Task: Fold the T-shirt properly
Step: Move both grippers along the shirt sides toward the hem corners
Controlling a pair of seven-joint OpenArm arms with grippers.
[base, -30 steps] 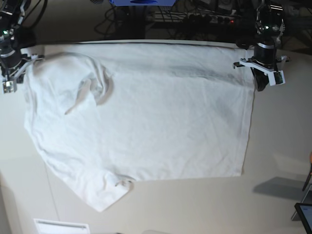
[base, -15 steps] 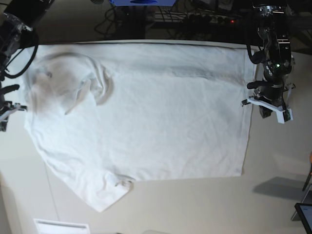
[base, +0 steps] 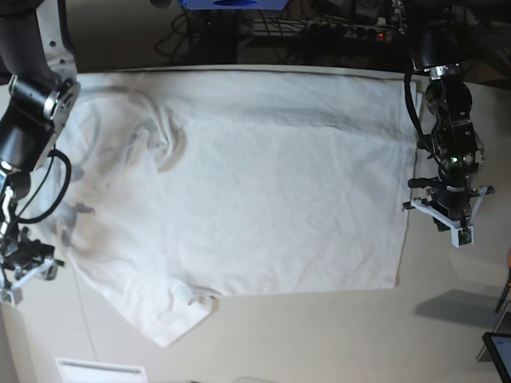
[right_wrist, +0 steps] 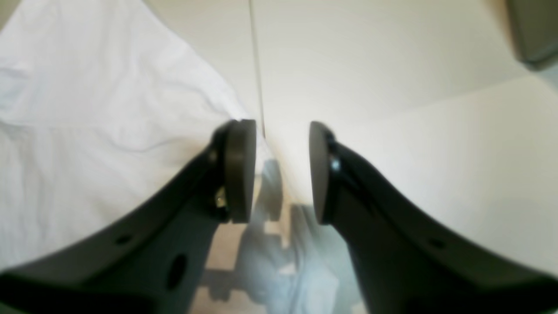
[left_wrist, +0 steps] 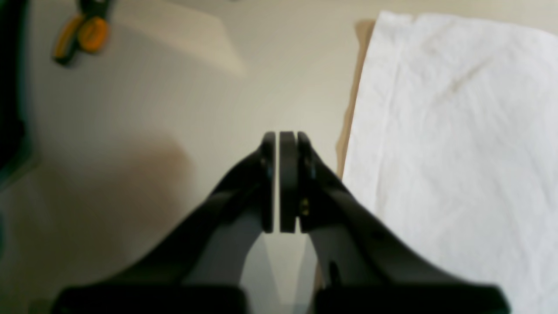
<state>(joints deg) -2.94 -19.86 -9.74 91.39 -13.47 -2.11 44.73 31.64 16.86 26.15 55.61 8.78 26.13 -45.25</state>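
Note:
The white T-shirt [base: 255,183] lies on the pale table [base: 319,335], its far side folded inward, with its collar [base: 160,140] toward the left and its hem along the right. My left gripper [base: 453,230] hovers just off the hem side. The left wrist view shows it [left_wrist: 279,139] shut with nothing held, the T-shirt [left_wrist: 457,152] lying to its right. My right gripper [base: 20,271] is at the shirt's left edge. In the right wrist view it [right_wrist: 281,144] stands open and empty over bare table, the T-shirt [right_wrist: 87,131] beside its left finger.
Cables and equipment [base: 319,32] crowd the dark strip behind the table's far edge. An orange and black tool [left_wrist: 80,35] lies on the table past my left gripper. A white label [base: 100,371] sits at the near left and a dark object [base: 499,351] at the near right.
Both arms have travelled from the shirt's far corners toward the near side along its edges. My right gripper has opened; the left has stayed shut.

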